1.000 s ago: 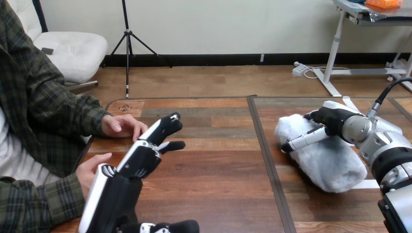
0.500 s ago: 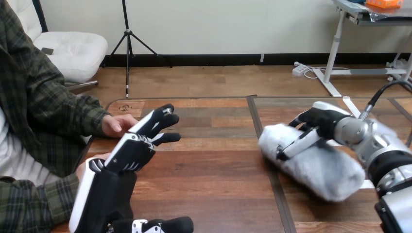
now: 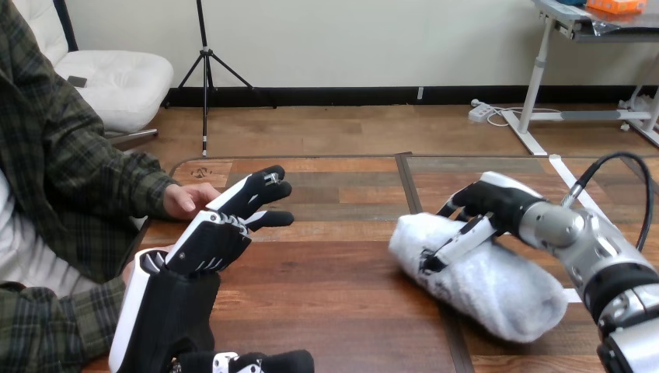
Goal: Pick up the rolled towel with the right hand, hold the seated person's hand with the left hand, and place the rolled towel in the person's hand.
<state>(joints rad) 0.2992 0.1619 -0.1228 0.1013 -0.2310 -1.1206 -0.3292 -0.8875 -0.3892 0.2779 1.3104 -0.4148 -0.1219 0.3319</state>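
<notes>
The rolled towel (image 3: 497,284), white and fluffy, lies slanted on the table right of centre. My right hand (image 3: 483,210) is shut on its upper end, the thumb pressed across the front and the fingers curled over the top. My left hand (image 3: 225,233) is held up at the left with its fingers straight, open and empty. Its back partly hides the person's hand (image 3: 186,198), which rests flat on the table by the left edge; I cannot tell if the two touch. A second hand of the person (image 3: 136,260) shows below it, mostly hidden behind my left hand.
The wooden table (image 3: 342,311) has a dark seam running front to back through its middle. The person's plaid sleeves take up the left side. Bare wood lies between my two hands.
My right hand has carried the rolled towel leftward across the seam toward the table's middle. My left hand shifted slightly left and up, toward the person's hand.
</notes>
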